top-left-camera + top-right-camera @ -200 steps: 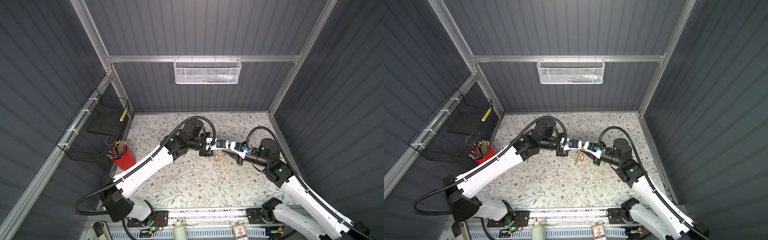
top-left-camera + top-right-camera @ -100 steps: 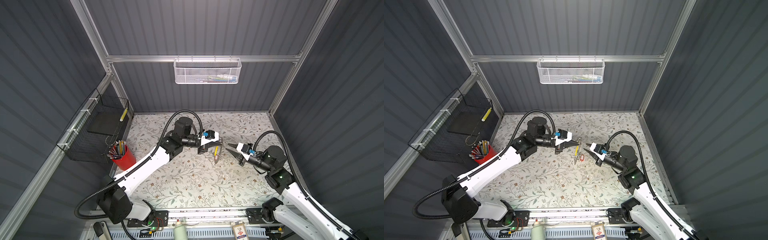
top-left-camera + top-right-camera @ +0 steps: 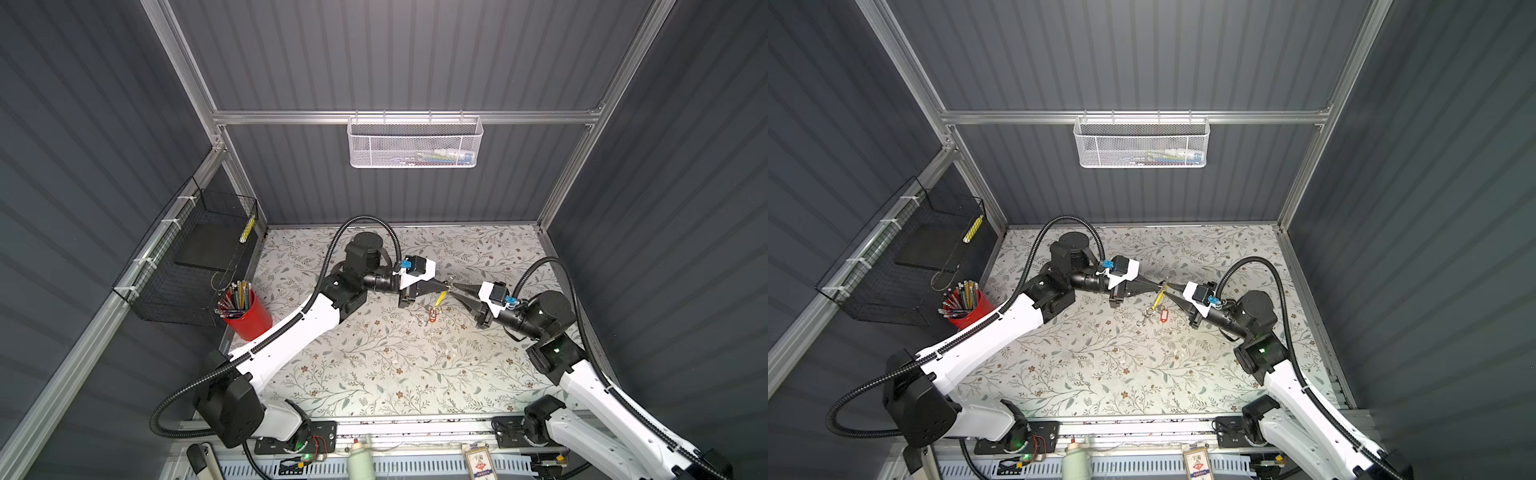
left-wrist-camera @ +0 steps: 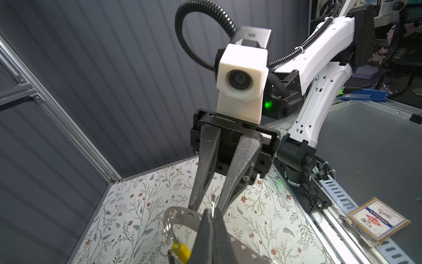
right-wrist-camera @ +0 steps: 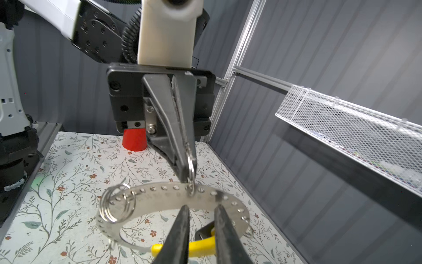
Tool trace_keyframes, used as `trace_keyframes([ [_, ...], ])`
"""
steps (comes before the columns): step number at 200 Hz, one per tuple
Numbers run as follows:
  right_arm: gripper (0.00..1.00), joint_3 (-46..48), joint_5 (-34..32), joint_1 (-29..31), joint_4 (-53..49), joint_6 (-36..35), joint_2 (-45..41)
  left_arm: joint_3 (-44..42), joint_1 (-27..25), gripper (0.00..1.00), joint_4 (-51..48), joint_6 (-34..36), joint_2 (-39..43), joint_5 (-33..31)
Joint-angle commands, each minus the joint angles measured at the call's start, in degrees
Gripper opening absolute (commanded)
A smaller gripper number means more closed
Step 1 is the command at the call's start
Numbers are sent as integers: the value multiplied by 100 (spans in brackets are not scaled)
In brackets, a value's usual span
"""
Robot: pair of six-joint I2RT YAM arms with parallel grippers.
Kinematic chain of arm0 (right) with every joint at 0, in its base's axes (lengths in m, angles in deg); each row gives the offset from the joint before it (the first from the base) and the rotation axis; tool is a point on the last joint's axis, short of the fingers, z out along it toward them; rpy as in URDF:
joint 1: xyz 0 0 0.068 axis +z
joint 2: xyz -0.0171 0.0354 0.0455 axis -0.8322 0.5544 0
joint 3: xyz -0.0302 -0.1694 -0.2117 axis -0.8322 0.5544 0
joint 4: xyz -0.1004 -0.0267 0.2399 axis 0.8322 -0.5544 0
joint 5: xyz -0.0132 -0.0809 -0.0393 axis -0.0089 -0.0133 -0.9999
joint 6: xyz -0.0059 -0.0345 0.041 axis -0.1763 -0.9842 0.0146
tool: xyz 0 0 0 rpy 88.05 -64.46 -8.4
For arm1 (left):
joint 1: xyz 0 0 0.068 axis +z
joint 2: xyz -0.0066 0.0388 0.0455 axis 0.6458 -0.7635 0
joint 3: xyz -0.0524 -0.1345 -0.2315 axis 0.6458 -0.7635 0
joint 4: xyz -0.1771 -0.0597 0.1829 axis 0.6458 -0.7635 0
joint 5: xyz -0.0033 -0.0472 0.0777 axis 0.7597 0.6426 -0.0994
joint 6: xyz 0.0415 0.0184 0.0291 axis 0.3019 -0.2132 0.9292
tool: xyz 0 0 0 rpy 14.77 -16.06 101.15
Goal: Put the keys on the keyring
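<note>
Well out from the red pencil cup (image 3: 249, 318), toward the middle of the surface (image 3: 374, 374), you have the keyring (image 5: 159, 189) held in the air between both arms. Your left fingers (image 5: 180, 148) are pressed fully together on a small split ring looped through its studded metal band, and that pinch alone carries it. Your right fingers (image 5: 179, 230) stand a little apart, tips at the band's edge, gripping nothing that I can see.

Two small split rings (image 5: 114, 208) are already threaded on the band. In a top view the red tag (image 3: 1163, 313) and silvery keys (image 3: 1145, 313) show just under the yellow segment (image 3: 1159, 297), the tag lying on the surface below. I judge the threading not yet done. I cannot pick out the black-rimmed tag, so you may have more than one key left.

The surface is a pale floral sheet. A black wire rack (image 3: 187, 266) hangs on the side wall right beside the cup, a white mesh basket (image 3: 415, 143) sits on the back rail high beyond it, and dark ribbed walls (image 3: 415, 62) close the cell.
</note>
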Motion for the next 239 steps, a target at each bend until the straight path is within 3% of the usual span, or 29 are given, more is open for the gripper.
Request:
trace_keyframes([
  [1, 23, 85, 276, -23, 439, 222, -63, -21, 1, 0, 183, -138, -63, 234],
  [118, 13, 80, 467, -21, 451, 299, 52, 67, 2, 0, 166, -168, -100, 374],
  [174, 0, -4, 507, -19, 464, 294, 77, 143, 1, 0, 41, -127, -181, 420],
  [196, 0, -38, 508, -21, 321, 258, 53, 191, 1, 0, -185, 21, -191, 221],
  [212, 0, -109, 452, -26, 69, 223, 30, 318, -15, 25, -534, 214, -200, -91],
  [224, 0, -210, 426, -19, -272, 130, 17, 483, -24, 33, -1031, 600, -184, -307],
  [239, 0, -383, 373, -20, -779, -14, 0, 742, -102, 43, -1735, 1148, -129, -1059],
])
